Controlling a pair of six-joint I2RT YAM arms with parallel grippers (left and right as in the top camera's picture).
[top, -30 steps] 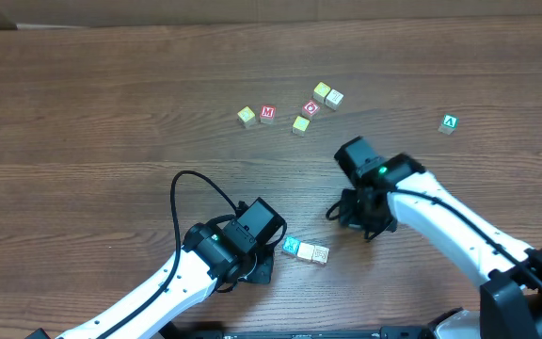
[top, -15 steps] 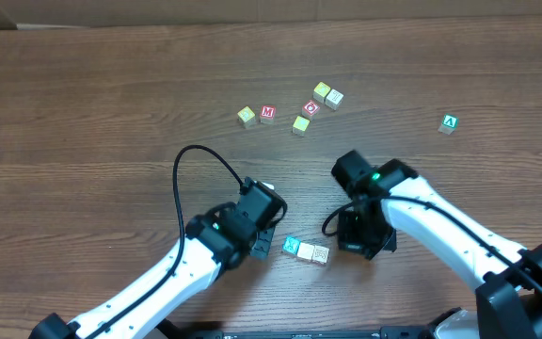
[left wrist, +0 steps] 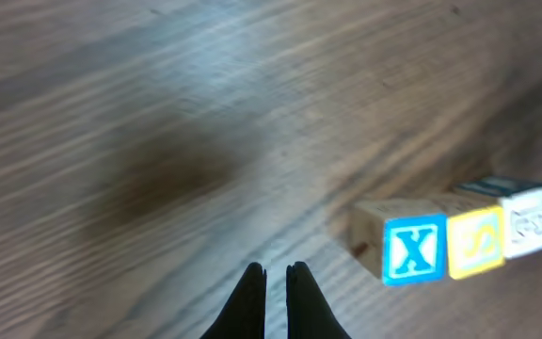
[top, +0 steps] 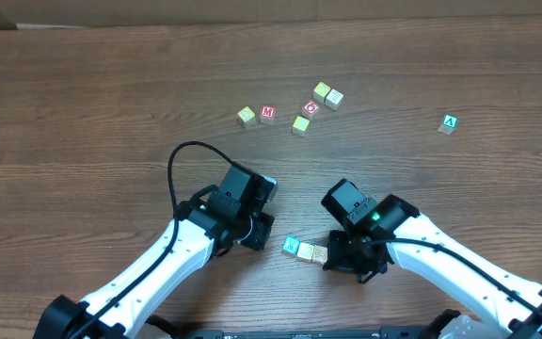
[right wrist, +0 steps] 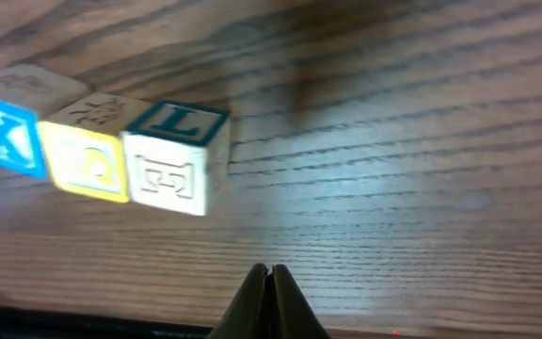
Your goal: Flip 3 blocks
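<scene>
Three blocks lie in a row near the table's front edge: a teal-blue X block (top: 292, 247) (left wrist: 414, 248) (right wrist: 7, 132), a yellow-faced block (top: 307, 251) (left wrist: 476, 241) (right wrist: 87, 155) and a pale block with a teal L on its side. My left gripper (top: 260, 234) (left wrist: 275, 273) is shut and empty, just left of the X block and apart from it. My right gripper (top: 335, 260) (right wrist: 270, 271) is shut and empty, close beside the L block's right end.
Farther back lie a yellow block (top: 246, 116), a red M cube (top: 267, 114), a red O cube (top: 310, 108), another yellow block (top: 300, 123) and a touching pair (top: 327, 94). A green A block (top: 449, 122) sits alone at the far right.
My left gripper has drawn back from the row, away from the front edge. My right arm has swung down and left, ending next to the L block. The blocks have not shifted.
</scene>
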